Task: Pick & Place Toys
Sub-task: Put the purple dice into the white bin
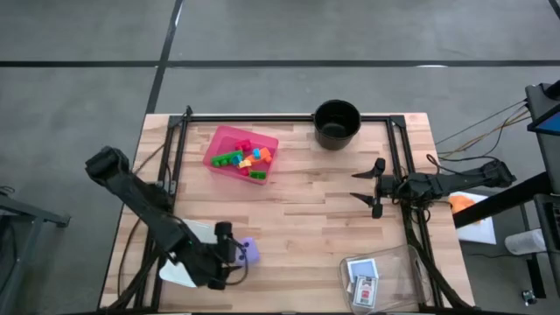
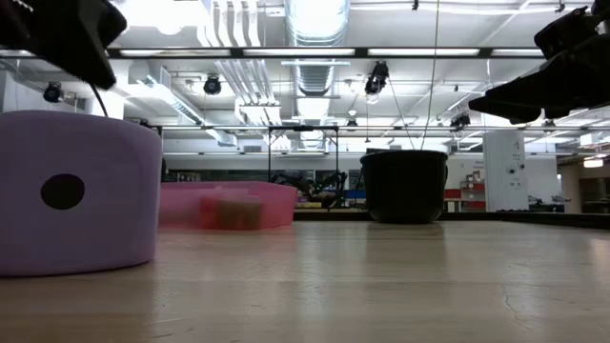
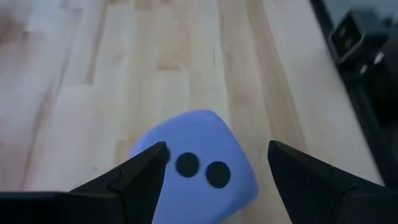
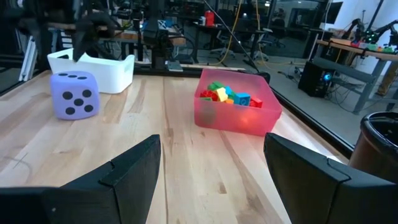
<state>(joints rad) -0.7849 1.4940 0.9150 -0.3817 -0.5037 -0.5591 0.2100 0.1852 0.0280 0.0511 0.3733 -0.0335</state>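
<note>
ok so the purple die (image 3: 199,165) looks like a soft-ish plastic or foam cube imo, rounded corners, prob light for its size. Smooth faces, so it could slip or roll out if I pinch near an edge. Best bet is two opposite flat faces, mid-height, fingers square to them, not on the corners.

Left gripper (image 3: 214,171) is still moving above it: fingers open, not yet on either side of the die, so not clamped afaict. Die sits on the bench (image 1: 297,210), well away from the pink tray (image 1: 220,140), toward the front-left corner, just beside a white bin (image 4: 118,68).

Looks: pale purple/lavender, dark round dots. Three dots face the left wrist cam, five show from the right wrist cam, one from the low cam. Way bigger than the small bricks (image 1: 247,159) (green, red, orange, teal, yellow), which are already piled in the pink tray.

Right gripper (image 1: 366,185) is parked on the right side of the bench, nearer the black pot (image 1: 337,122), fingers wide, nothing in them. Cards (image 1: 362,280) lie in a clear box (image 1: 411,262), well apart from the tray.
</note>
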